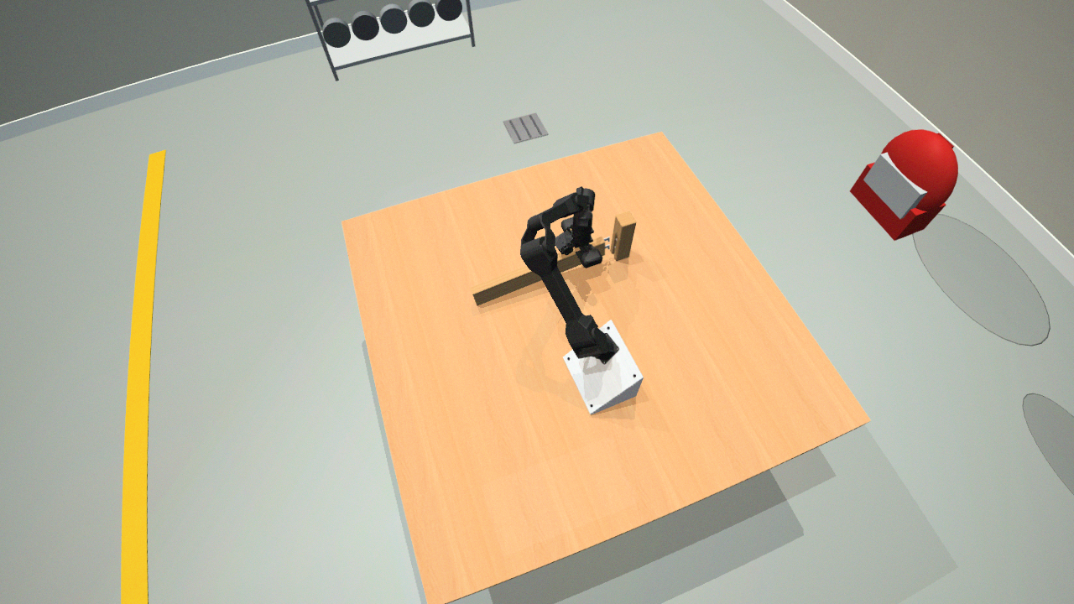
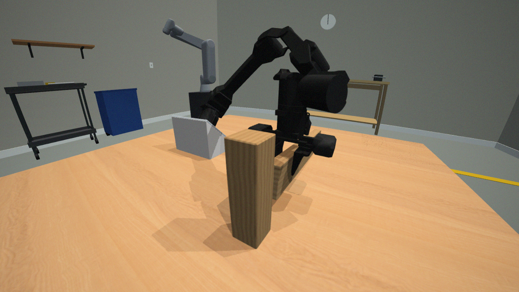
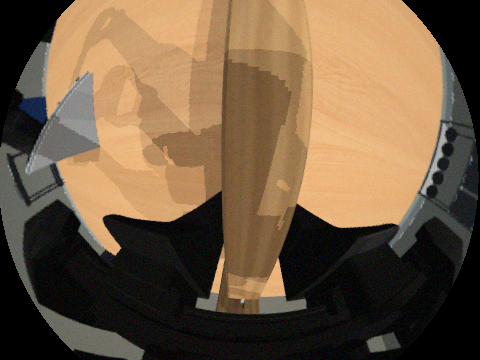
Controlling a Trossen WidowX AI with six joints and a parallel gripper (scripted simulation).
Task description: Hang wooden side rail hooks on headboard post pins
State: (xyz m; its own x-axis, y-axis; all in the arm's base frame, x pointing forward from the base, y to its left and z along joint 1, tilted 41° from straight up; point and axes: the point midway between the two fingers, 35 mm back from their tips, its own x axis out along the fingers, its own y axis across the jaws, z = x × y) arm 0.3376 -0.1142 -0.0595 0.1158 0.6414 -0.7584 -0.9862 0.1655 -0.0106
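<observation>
The wooden side rail (image 1: 507, 287) (image 2: 281, 179) (image 3: 260, 150) slants up from its far end, which rests on the table, to a raised near end. My gripper (image 1: 581, 256) (image 2: 285, 163) (image 3: 250, 191) is shut on the rail close to its hook end. The steel hooks (image 1: 607, 242) stick out from that end towards the post, with a small gap between them and the post in the top view. The headboard post (image 1: 623, 236) (image 2: 250, 185) (image 3: 226, 306) stands upright. In the exterior view it hides the hooks, and its slotted face is turned away. The pins cannot be made out clearly.
The wooden table (image 1: 450, 375) (image 2: 108, 232) carries the rail, the post and the white wedge-shaped arm base (image 1: 602, 375) (image 2: 190, 138) (image 3: 75, 130). The arm reaches from that base over the rail. A rack, a blue bin and a grey robot arm stand beyond the table.
</observation>
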